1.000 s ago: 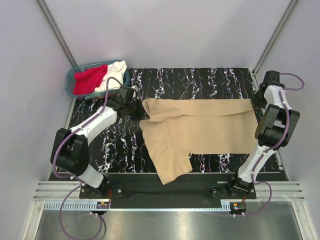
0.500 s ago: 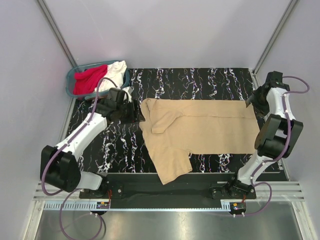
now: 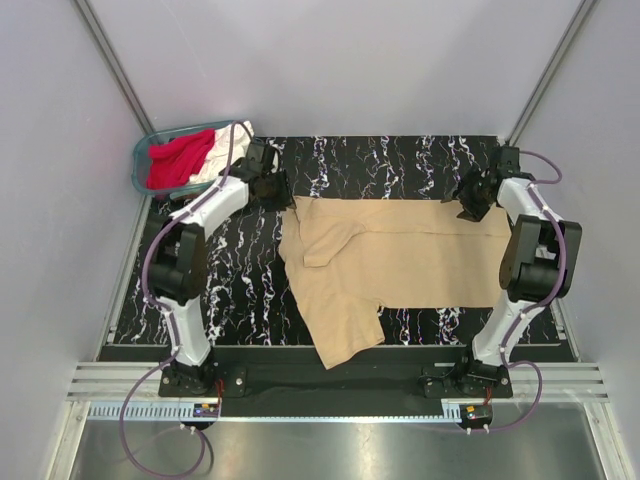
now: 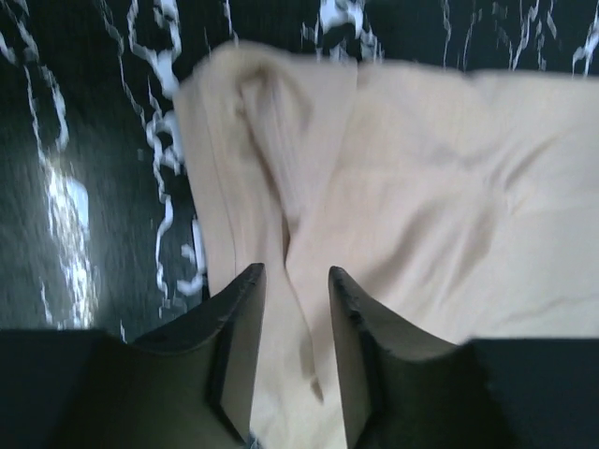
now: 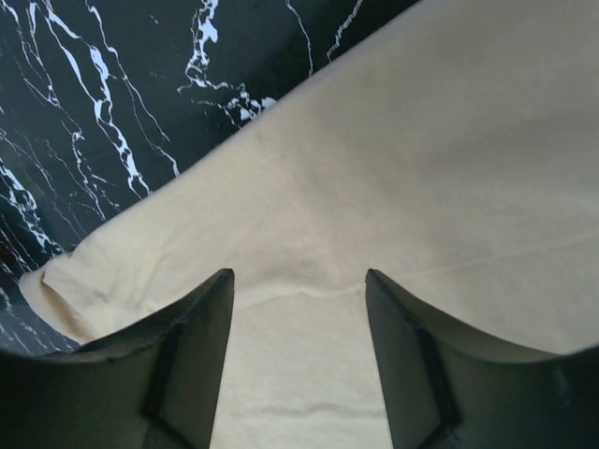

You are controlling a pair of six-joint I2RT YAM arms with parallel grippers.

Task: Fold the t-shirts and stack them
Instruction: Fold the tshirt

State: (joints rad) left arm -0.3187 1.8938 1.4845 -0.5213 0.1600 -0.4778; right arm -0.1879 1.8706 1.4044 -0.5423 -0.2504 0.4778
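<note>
A tan t-shirt (image 3: pixel 400 250) lies spread across the black marbled table (image 3: pixel 240 290), one sleeve end hanging toward the near edge. My left gripper (image 3: pixel 280 188) hovers at the shirt's far left corner, open, with nothing between its fingers. Seen from the left wrist, the left gripper (image 4: pixel 295 273) is over a bunched fold of the tan t-shirt (image 4: pixel 421 187). My right gripper (image 3: pixel 468 205) stands open over the far right edge. The right wrist view has the right gripper (image 5: pixel 298 276) above a flat hem of the tan t-shirt (image 5: pixel 393 168). A red t-shirt (image 3: pixel 178 160) and a white t-shirt (image 3: pixel 232 140) lie in the basket.
The teal basket (image 3: pixel 140 170) sits at the table's far left corner, just behind my left arm. Grey walls close in on both sides and the back. A metal rail (image 3: pixel 330 390) runs along the near edge by the arm bases.
Both grippers have opened and let go of the tan shirt, then drawn back toward its far edge. The shirt's lifted left part has dropped flat onto the table.
</note>
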